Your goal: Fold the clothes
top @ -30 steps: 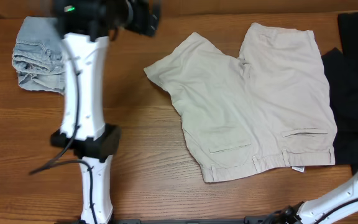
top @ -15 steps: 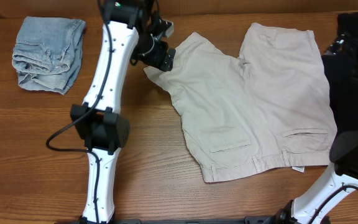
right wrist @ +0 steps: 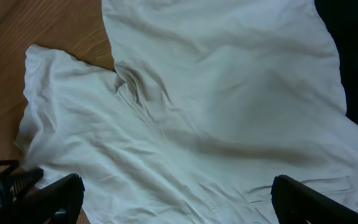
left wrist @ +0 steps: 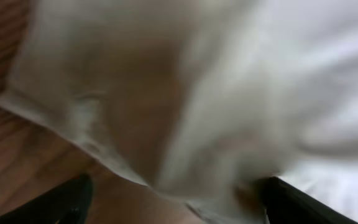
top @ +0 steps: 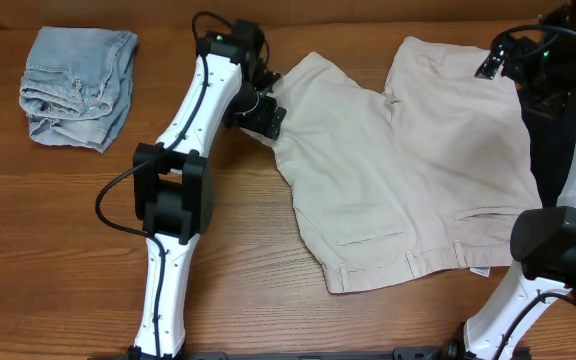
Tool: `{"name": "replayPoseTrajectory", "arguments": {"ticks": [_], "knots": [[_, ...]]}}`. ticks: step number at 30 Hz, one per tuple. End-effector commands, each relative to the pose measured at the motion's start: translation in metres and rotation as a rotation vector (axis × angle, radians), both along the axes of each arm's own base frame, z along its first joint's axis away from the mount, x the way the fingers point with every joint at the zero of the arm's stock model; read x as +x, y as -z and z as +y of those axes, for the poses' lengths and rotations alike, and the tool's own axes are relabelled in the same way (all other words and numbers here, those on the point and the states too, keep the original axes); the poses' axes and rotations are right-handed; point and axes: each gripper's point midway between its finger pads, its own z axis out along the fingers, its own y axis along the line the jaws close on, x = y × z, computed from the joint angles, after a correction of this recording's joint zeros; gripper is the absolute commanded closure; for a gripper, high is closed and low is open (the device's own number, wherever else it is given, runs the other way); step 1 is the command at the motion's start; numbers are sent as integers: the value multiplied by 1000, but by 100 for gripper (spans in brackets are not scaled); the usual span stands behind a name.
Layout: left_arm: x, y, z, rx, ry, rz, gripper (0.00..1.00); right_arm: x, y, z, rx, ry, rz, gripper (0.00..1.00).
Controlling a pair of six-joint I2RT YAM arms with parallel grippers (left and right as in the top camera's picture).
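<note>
Wooden table [top: 58, 250] holds beige shorts [top: 418, 170] and denim [top: 76, 85].

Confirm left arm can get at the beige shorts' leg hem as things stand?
Likely yes. The left gripper is at that hem of the shorts, jaws open, with the cloth edge between its fingers in the wrist view. Nothing covers that corner.

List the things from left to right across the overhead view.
denim piece → left arm → shorts → black garments
</note>
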Motion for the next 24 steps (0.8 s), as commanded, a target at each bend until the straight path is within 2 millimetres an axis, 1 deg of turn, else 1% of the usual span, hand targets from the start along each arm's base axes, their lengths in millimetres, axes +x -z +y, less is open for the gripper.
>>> {"name": "replayPoseTrajectory", "arguments": {"ticks": [1, 3, 5, 6, 10, 14, 16, 17, 18, 20, 24], "knots": [[9, 16, 33, 37, -246, 23, 12, 0, -19, 7, -9, -12, -60, 0], [15, 22, 40, 28, -330, 20, 14, 2, -14, 8, -6, -16, -51, 0], [18, 29, 41, 20, -366, 13, 16, 2, -6, 8, -3, -17, -38, 0], [19, 34, 41, 18, -371, 9, 17, 2, -1, 8, 0, -17, -26, 0], [21, 44, 41, 15, -371, -2, 19, -1, 16, 9, 10, -17, 17, 0], [25, 47, 41, 15, -372, -21, 23, -3, 31, 9, 18, -17, 50, 0], [30, 46, 42, 16, -373, -41, 27, -4, 36, 10, 21, -16, 62, 0], [33, 46, 44, 25, -376, -56, 34, -5, 37, 10, 22, -17, 67, 0], [35, 46, 47, 40, -393, -69, 41, -5, 38, 10, 23, -17, 70, 0], [39, 47, 61, 93, -464, -87, 51, -5, 39, 12, 24, -20, 73, 0], [32, 48, 95, 153, -547, -54, 57, -4, 39, 21, 27, -41, 70, 0]]}}
